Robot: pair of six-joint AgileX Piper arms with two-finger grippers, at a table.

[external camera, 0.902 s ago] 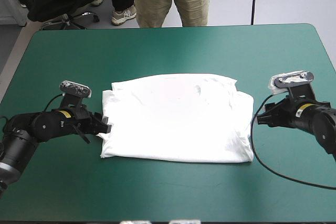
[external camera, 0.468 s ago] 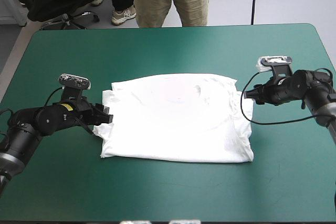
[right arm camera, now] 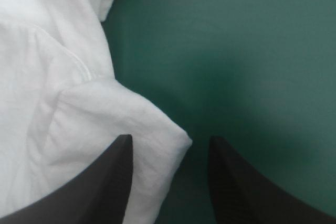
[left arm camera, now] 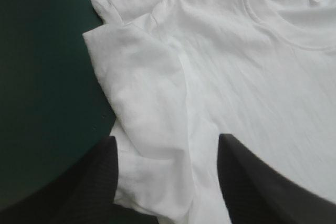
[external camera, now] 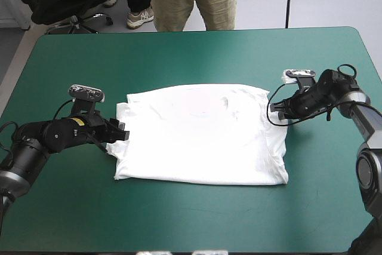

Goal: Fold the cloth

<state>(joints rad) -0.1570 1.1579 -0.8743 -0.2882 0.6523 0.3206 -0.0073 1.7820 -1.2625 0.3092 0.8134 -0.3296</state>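
The white T-shirt (external camera: 200,135) lies flat on the teal-green cover, sleeves tucked in, as a wide rectangle mid-table. My left gripper (external camera: 119,134) hovers at its left edge, open. In the left wrist view the sleeve fold of the T-shirt (left arm camera: 157,93) reaches in between the black fingers (left arm camera: 89,182) of the left gripper (left arm camera: 167,153). My right gripper (external camera: 276,109) is at the shirt's far right corner, open. In the right wrist view that rounded corner of the T-shirt (right arm camera: 105,119) lies between the spread fingers of the right gripper (right arm camera: 170,153), nearer one finger (right arm camera: 105,182).
Bare teal-green cover (external camera: 197,58) surrounds the shirt on every side, widest toward the left edge and the right edge. Beside the right gripper the wrist view shows only cover (right arm camera: 236,51).
The right arm swung from the shirt's right side toward the far right corner and closed in on it. The left gripper edged slightly farther along the left edge. The shirt stayed put.
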